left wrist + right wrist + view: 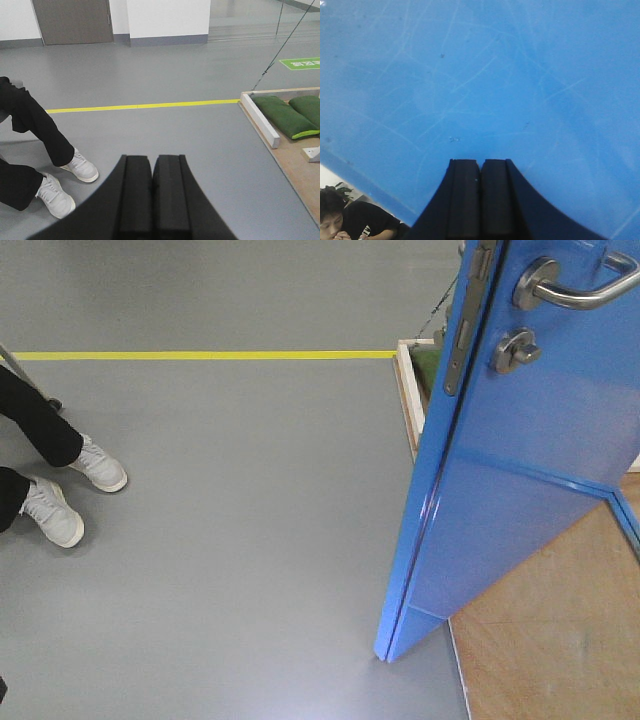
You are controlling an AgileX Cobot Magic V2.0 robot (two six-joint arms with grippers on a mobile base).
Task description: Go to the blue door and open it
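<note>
The blue door [520, 500] stands partly swung open at the right of the front view, its edge towards me. Its silver lever handle [580, 288] and round thumb-turn lock [515, 350] sit near the top. In the right wrist view the scratched blue door [485, 80] fills nearly the whole frame, and my right gripper [480, 161] is shut with nothing in it, its tips very close to the panel. My left gripper [152, 157] is shut and empty too, pointing over the grey floor away from the door.
A seated person's legs and white sneakers [70, 490] are at the left. A yellow tape line [200, 355] crosses the grey floor. A wooden platform [295, 155] with a white frame and green sandbags [282, 115] lies behind the door.
</note>
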